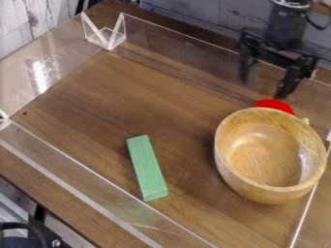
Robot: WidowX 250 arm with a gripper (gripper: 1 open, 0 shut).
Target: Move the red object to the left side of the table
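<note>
End effector (pixel 276 80) wide open, empty, pointing down, hovering just above the red ball (pixel 273 106) at table (pixel 104 107) right edge, behind wooden bowl (pixel 269 155); ball directly below.

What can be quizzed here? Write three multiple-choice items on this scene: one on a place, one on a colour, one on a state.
1. The red object lies:
A. inside the wooden bowl
B. just behind the wooden bowl
C. beside the block

2. The long block on the table is:
A. green
B. blue
C. yellow

3. The claw is:
A. shut on the block
B. shut, empty
C. open, holding nothing

Key: 1 B, it peeks over the bowl's far rim; 2 A, plainly green; 3 C, its fingers stand apart above the red object.
</note>
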